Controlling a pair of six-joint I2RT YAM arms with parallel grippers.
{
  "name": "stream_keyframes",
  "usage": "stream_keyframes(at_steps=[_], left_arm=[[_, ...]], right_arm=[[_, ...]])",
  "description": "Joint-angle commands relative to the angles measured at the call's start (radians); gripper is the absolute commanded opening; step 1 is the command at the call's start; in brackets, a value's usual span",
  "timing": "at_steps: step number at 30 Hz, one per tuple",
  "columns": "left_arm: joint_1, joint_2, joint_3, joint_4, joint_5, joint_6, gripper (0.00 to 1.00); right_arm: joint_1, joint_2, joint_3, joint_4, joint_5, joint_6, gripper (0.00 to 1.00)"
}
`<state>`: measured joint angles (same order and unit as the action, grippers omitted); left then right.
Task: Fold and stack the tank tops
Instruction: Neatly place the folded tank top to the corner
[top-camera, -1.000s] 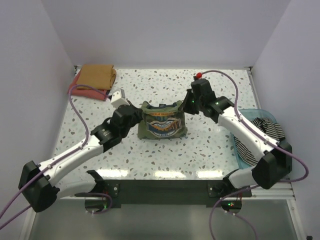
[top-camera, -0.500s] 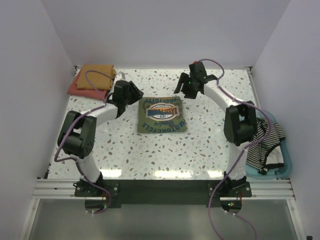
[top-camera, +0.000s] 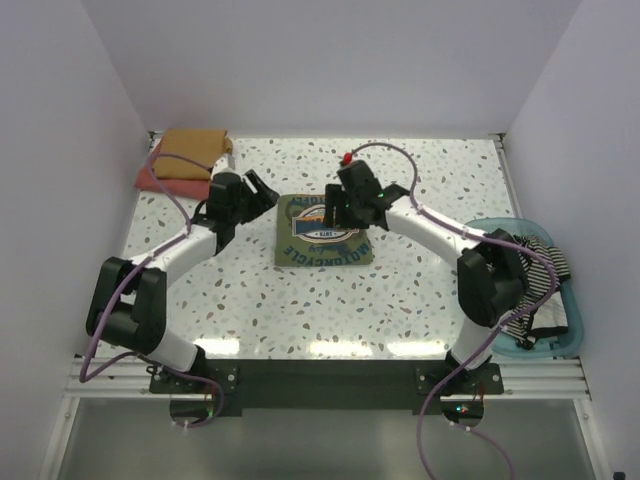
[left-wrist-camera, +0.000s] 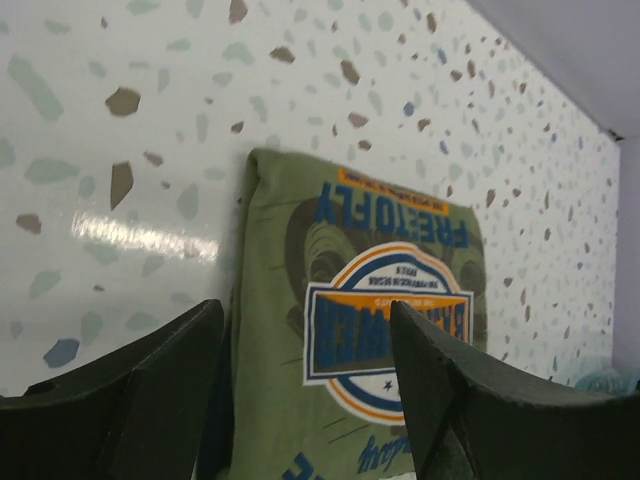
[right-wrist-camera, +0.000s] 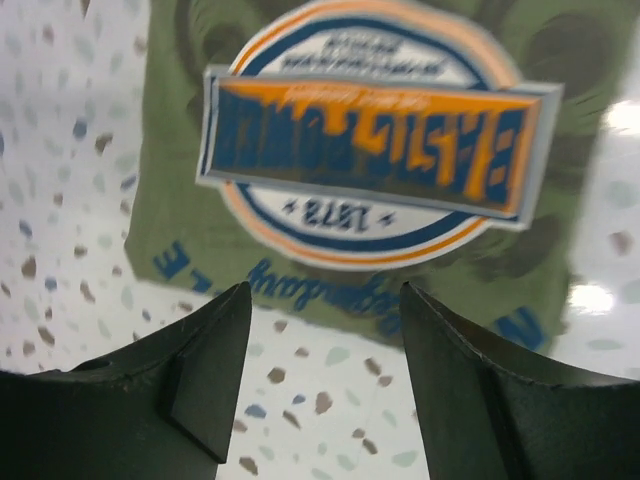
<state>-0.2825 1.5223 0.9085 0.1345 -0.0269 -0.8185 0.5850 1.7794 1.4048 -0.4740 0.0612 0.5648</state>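
The olive green tank top (top-camera: 325, 235) lies folded flat at the table's middle, its printed graphic facing up. My left gripper (top-camera: 264, 191) hovers just off the top's left edge, open and empty; in its wrist view the top (left-wrist-camera: 350, 290) shows between the open fingers (left-wrist-camera: 160, 390). My right gripper (top-camera: 338, 208) hangs open over the top's far part; its wrist view shows the graphic (right-wrist-camera: 370, 150) beyond the gripper (right-wrist-camera: 325, 295), with nothing held. A folded mustard top (top-camera: 192, 150) rests on a red one (top-camera: 150, 180) at the far left corner. The striped top (top-camera: 535, 272) lies crumpled in the basket.
A translucent blue basket (top-camera: 560, 338) stands at the right edge of the speckled table (top-camera: 300, 300). White walls close in the left, far and right sides. The arms' bases sit on the rail at the near edge.
Both grippers opened and let go of the green top, which went from bunched up to lying flat. The right gripper then swung left over the top; the left drew slightly nearer.
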Motion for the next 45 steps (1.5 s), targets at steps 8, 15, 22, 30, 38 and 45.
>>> stream_keyframes(at_steps=[8, 15, 22, 30, 38, 45], left_arm=[[0.049, 0.070, -0.072, -0.033, 0.205, 0.045, 0.76], [0.086, 0.124, -0.112, 0.051, 0.301, 0.019, 0.76], [0.086, 0.206, -0.102, 0.066, 0.370, 0.024, 0.76], [0.054, 0.223, -0.137, 0.025, 0.272, 0.021, 0.75], [0.054, 0.239, -0.115, 0.013, 0.263, 0.021, 0.74], [0.057, 0.245, -0.091, -0.009, 0.266, 0.032, 0.74]], right_arm=[[0.315, 0.072, 0.005, 0.089, 0.221, -0.058, 0.67], [0.446, 0.175, 0.126, 0.080, 0.371, -0.209, 0.69], [0.469, 0.184, 0.152, 0.044, 0.473, -0.217, 0.70], [0.469, 0.189, 0.134, 0.096, 0.390, -0.281, 0.72], [0.486, 0.301, 0.203, 0.113, 0.440, -0.342, 0.72], [0.489, 0.377, 0.243, 0.101, 0.463, -0.350, 0.64]])
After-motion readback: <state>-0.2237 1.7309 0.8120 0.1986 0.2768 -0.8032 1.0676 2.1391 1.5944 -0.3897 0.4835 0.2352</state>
